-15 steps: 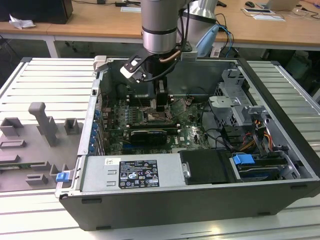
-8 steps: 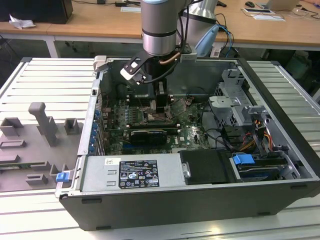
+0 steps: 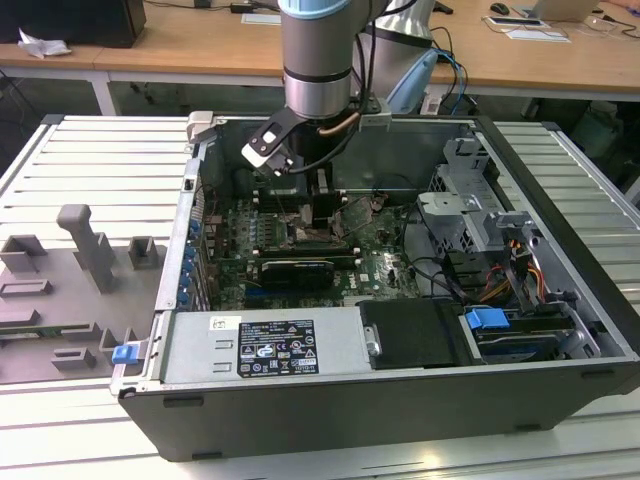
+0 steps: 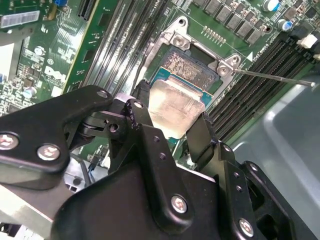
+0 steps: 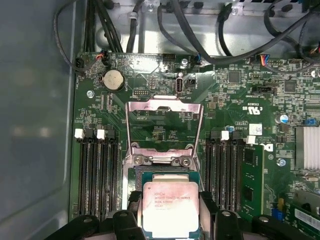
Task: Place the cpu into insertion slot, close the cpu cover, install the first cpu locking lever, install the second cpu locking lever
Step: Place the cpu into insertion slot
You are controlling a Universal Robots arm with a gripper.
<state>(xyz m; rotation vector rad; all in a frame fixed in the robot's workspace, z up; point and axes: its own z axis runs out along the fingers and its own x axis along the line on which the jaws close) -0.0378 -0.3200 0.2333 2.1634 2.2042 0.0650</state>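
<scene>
Jaws pinched on the cpu [image 4: 172, 107], one finger on each of two opposite edges, chip flat between them. Cpu hangs low over the insertion slot [image 4: 196, 70], covering its near part; the far part of the slot shows bare beyond the chip, toward the hinge side. Cannot tell whether the chip touches the slot; it looks unseated. Chip edges run roughly square to the slot rim, judged from both wrist views.

Cpu: thin, near-square, pale silvery-tan lid with faint print, green board edge showing round it.

Cpu cover [image 5: 165, 106] stands swung up and open behind the slot, cut-out middle showing green board. Thin lever rod [image 4: 272, 77] stands free beside the slot. Black memory slots [image 5: 95, 175] flank both sides.
</scene>
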